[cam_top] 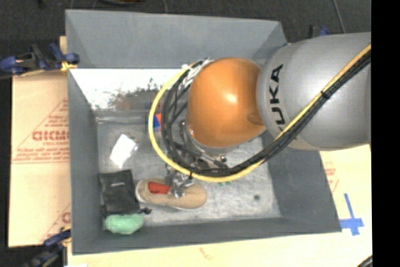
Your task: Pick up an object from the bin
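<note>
Beige shoe-shaped object (190, 198), with a red patch towards its left end, lies on the floor of the grey metal bin (187, 40), close to the wall at the bottom of the camera view and a little left of the middle. The hand (181, 182) of the silver KUKA arm (319, 103), which reaches in from the right, hangs directly above the object's middle, at or just over its upper edge; whether they touch cannot be made out. Whether the hand is open or closed cannot be told either, as the arm's orange cover (225, 103) and a loop of yellow and black cables (155, 134) hide most of it, and no item can be seen in its hold. Just left of the beige object sits a black box-like item (116, 192), with a green lump (123, 222) below it in the bin's bottom-left corner. A small white piece (123, 148) lies apart, farther up the floor. A blue and red item (157, 119) peeks from behind the cables.
</note>
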Tool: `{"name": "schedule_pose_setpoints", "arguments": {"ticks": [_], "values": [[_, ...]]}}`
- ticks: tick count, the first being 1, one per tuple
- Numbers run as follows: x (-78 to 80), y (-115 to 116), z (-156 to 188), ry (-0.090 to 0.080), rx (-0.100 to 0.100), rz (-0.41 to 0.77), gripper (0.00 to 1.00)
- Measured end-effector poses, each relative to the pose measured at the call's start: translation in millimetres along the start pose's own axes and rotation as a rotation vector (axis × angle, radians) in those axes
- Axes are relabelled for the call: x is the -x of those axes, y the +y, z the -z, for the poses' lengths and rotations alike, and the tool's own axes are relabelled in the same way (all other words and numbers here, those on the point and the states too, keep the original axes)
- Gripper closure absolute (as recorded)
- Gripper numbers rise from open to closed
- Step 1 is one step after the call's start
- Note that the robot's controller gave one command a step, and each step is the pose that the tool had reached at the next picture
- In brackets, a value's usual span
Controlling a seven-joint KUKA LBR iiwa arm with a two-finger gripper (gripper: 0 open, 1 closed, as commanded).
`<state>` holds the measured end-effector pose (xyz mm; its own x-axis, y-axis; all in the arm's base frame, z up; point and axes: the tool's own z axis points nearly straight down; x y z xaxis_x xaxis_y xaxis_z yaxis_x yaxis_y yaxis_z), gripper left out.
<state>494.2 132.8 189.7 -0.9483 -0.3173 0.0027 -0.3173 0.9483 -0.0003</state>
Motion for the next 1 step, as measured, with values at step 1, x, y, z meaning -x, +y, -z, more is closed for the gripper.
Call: {"name": "schedule_pose_setpoints", "arguments": {"ticks": [1], "values": [[-13.4, -3.0, 32.3, -0.006, 0.001, -0.05, 1.0]]}}
